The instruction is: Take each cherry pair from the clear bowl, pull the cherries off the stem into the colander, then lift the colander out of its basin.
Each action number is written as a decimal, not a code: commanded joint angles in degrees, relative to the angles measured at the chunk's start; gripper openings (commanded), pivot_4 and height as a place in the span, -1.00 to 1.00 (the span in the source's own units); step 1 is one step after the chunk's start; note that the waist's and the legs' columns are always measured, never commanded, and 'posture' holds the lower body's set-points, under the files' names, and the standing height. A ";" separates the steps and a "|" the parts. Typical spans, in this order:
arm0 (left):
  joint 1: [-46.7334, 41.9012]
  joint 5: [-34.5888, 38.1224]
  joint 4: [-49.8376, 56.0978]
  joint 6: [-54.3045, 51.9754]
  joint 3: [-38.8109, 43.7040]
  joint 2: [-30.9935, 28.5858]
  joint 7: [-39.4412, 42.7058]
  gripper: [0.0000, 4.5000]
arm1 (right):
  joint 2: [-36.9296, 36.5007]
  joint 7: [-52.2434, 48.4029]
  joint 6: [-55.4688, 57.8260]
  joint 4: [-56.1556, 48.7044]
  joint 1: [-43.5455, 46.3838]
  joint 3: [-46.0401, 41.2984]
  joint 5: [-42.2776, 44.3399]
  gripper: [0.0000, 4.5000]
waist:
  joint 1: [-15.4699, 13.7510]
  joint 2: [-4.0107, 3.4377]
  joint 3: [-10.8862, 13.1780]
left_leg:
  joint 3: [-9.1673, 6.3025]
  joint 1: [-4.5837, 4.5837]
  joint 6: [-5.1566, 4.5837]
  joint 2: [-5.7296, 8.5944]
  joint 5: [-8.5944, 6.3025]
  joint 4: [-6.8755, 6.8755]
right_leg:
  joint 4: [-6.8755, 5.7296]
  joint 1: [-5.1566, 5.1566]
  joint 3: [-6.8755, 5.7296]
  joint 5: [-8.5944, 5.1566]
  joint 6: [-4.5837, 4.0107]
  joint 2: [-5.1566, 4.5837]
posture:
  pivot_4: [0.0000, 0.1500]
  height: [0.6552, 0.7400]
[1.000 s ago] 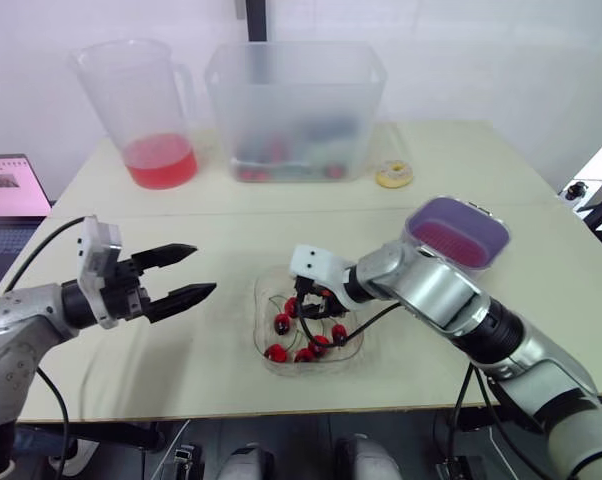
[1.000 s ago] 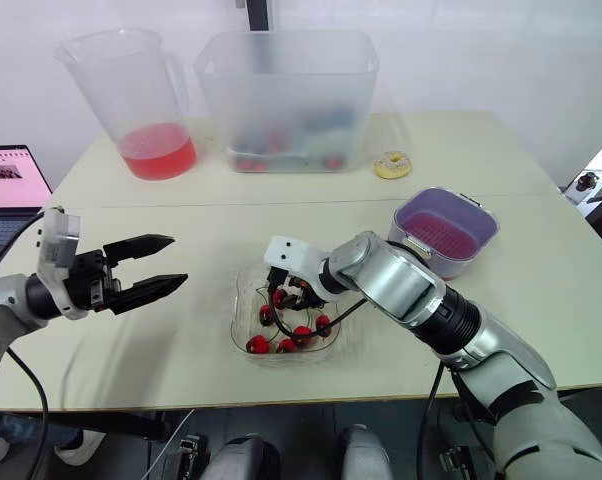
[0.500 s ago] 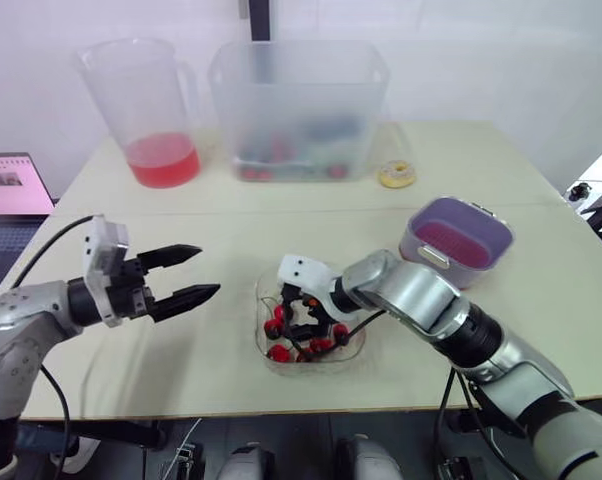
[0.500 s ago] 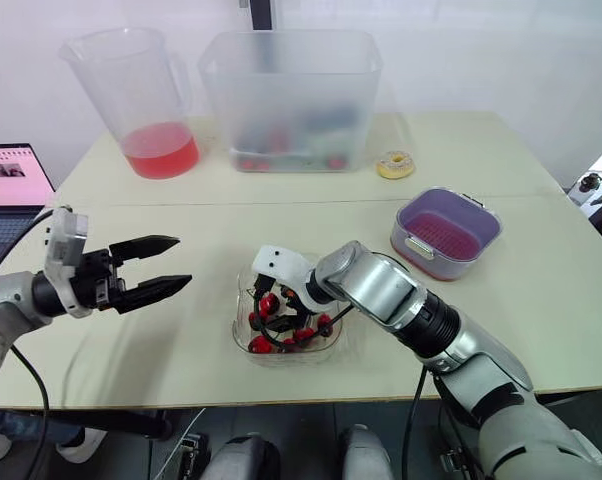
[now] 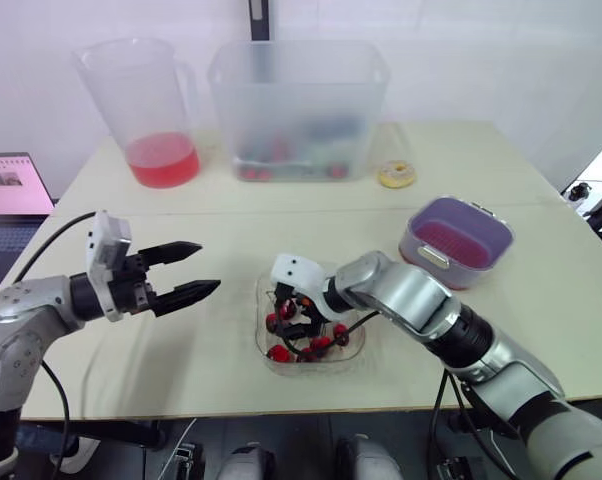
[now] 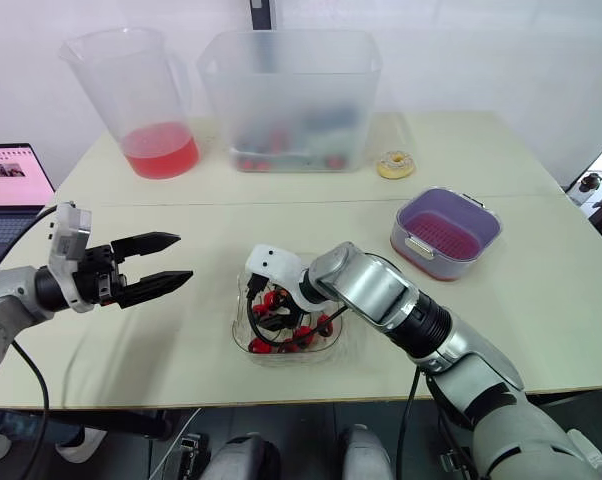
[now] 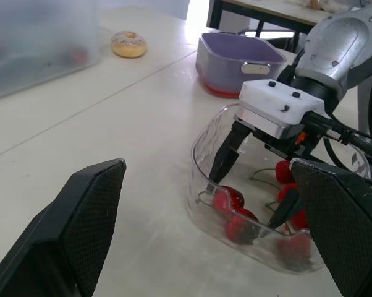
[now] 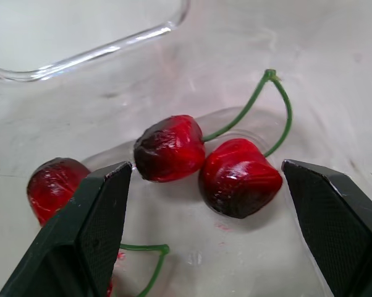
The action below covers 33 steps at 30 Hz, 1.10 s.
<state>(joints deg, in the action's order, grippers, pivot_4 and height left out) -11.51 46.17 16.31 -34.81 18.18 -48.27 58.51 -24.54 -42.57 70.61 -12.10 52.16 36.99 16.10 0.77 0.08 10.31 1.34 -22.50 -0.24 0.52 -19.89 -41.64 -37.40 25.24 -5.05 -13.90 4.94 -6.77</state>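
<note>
- Right hand (image 5: 299, 318) is down inside the clear bowl (image 7: 206, 133), near centre of the worktop (image 5: 231, 230).
- Its fingers are spread apart and grasp nothing.
- Cherry pair (image 8: 229, 176) lies on the bowl floor directly between those two fingers: both cherries touch each other and are joined by one green stem arching away from the hand. There is a gap on each side, so no contact with either finger.
- One more cherry (image 8: 53, 182) sits just beside one of the fingers, and other cherries and stems lie loose in the bowl around the hand.
- Left hand (image 5: 206, 267) hovers above the worktop to the left of the bowl, well apart from it. Its fingers are released, empty, and pointing right toward the bowl.
- Colander (image 5: 451, 240) with red mesh is seated in the purple basin (image 5: 493, 228), to the right of the bowl and slightly farther back, away from both hands.
- Far side of the worktop holds a pitcher (image 5: 151, 110) with red liquid, a clear bin (image 5: 296, 100) and a donut (image 5: 395, 175).
</note>
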 commanded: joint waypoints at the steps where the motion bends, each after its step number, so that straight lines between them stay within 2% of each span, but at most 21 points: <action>1: -0.92 0.41 1.67 -0.80 -0.72 -0.57 0.17 1.00 | -0.26 -0.45 -0.44 -2.47 -0.42 0.05 0.34 0.27 | 0.03 0.00 0.00 | 0.00 0.00 0.00 0.00 0.00 0.00 | 0.00 0.00 0.00 0.00 0.00 0.00 | 1.00 -0.27; 2: -1.31 0.60 1.42 -0.94 -0.49 -0.63 -0.05 1.00 | -0.93 -0.76 -0.19 -3.00 -0.60 0.29 0.42 0.05 | 0.05 0.00 0.00 | 0.00 0.00 0.00 0.00 0.00 0.00 | 0.00 0.00 0.00 0.00 0.00 0.00 | 1.00 -0.27; 14: -2.17 0.76 1.14 -2.09 -0.32 -0.76 -0.13 1.00 | -2.95 -1.18 0.65 -4.69 -0.95 0.00 0.47 0.05 | -0.02 0.00 0.00 | 0.00 0.00 0.00 0.00 0.00 0.01 | 0.01 0.00 0.00 0.00 0.00 0.00 | 1.00 -0.27; 17: -2.05 0.61 1.32 -2.03 -0.43 -0.60 -0.12 1.00 | -2.89 -1.28 0.14 -4.89 -1.03 -0.18 0.55 -0.31 | 0.02 0.00 0.00 | 0.00 0.00 0.00 0.00 0.00 0.01 | 0.01 0.00 0.00 0.00 0.00 0.00 | 1.00 -0.27; 25: -1.89 0.20 1.53 -1.45 -0.70 0.13 -0.48 1.00 | -3.15 -1.42 -1.32 -4.13 -1.18 0.79 0.09 -0.31 | 0.00 0.00 0.00 | 0.00 0.00 0.00 0.00 0.00 0.01 | 0.02 0.01 0.00 0.00 0.00 0.00 | 1.00 -0.27; 33: -3.74 1.73 0.16 -1.85 0.16 1.93 -1.76 1.00 | -8.95 -4.22 -5.30 -8.45 1.18 -3.80 0.37 -0.31 | -0.10 0.01 0.01 | 0.00 -0.01 0.00 0.01 0.00 0.01 | 0.02 0.00 0.00 0.00 0.00 -0.01 | 1.00 -0.27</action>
<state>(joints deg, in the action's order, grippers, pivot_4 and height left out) -14.10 46.81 15.89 -36.99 16.65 -46.25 57.02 -32.90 -45.71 66.27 -17.16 51.97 35.35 16.01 0.67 0.09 10.32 1.33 -22.51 -0.24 0.53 -19.89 -41.63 -37.38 25.24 -5.05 -13.90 4.94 -6.77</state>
